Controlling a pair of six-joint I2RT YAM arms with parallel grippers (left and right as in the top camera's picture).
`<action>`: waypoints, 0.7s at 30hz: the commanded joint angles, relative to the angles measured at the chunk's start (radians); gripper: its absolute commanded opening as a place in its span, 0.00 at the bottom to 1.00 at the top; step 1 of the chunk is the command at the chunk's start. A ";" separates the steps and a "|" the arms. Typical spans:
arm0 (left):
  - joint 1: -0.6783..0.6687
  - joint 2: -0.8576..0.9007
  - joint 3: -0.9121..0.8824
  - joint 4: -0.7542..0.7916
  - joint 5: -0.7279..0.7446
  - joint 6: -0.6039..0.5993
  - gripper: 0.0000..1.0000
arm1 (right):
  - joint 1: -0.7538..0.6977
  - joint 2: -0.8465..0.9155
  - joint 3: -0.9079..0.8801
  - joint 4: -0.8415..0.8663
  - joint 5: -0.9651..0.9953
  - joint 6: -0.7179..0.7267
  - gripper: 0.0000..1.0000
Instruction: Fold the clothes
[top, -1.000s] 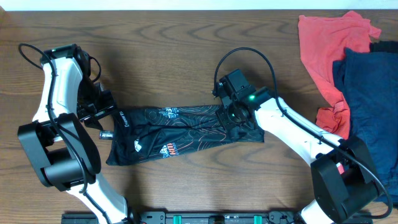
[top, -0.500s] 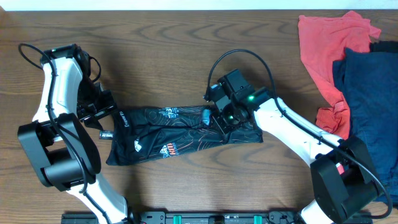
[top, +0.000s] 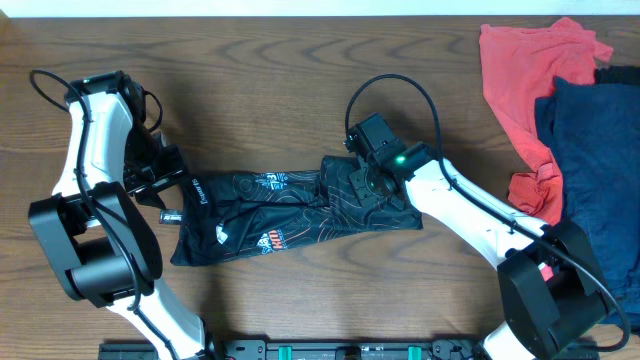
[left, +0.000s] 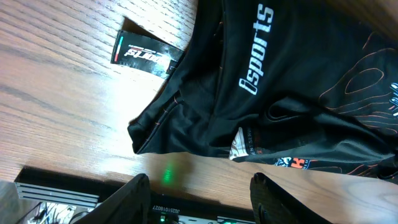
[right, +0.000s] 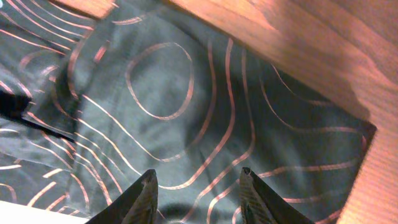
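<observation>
the black jersey (top: 280, 215) lies mid-table as a long, flattish band running left-right. thin slinky fabric w/ fine orange contour lines, white "isports" lettering near its left end, small orange/white logo toward the front edge. its right end is doubled over into a squarish flap w/ soft creases. the left end is rumpled, hem edges curling. a small black rectangular hang tag (left: 146, 53) (white print, red-green stripe) lies flat on the wood at that left end.

right gripper (right: 199, 199) sits over the doubled right end. its dark wedge-shaped fingers (right: 140, 202) are spread apart w/ printed cloth showing in the gap; can't tell if the tips touch the fabric. left gripper (left: 202, 202) is just beside the left end, over bare wood, fingers (left: 134, 199) spread wide, nothing between them.

table (top: 300, 60) is brown wood w/ strong grain. far right corner: a crumpled coral-red garment (top: 520, 90) w/ a plain navy garment (top: 600, 170) lying partly over it, well apart from the jersey.
</observation>
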 joint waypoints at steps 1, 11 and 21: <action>-0.002 -0.005 -0.006 -0.002 -0.001 -0.005 0.55 | 0.007 0.002 0.013 -0.021 0.045 0.040 0.38; -0.002 -0.004 -0.058 0.028 -0.001 -0.005 0.79 | -0.067 -0.016 0.016 -0.053 0.132 0.134 0.42; -0.002 -0.003 -0.285 0.257 0.052 0.019 0.91 | -0.165 -0.037 0.015 -0.087 0.105 0.134 0.45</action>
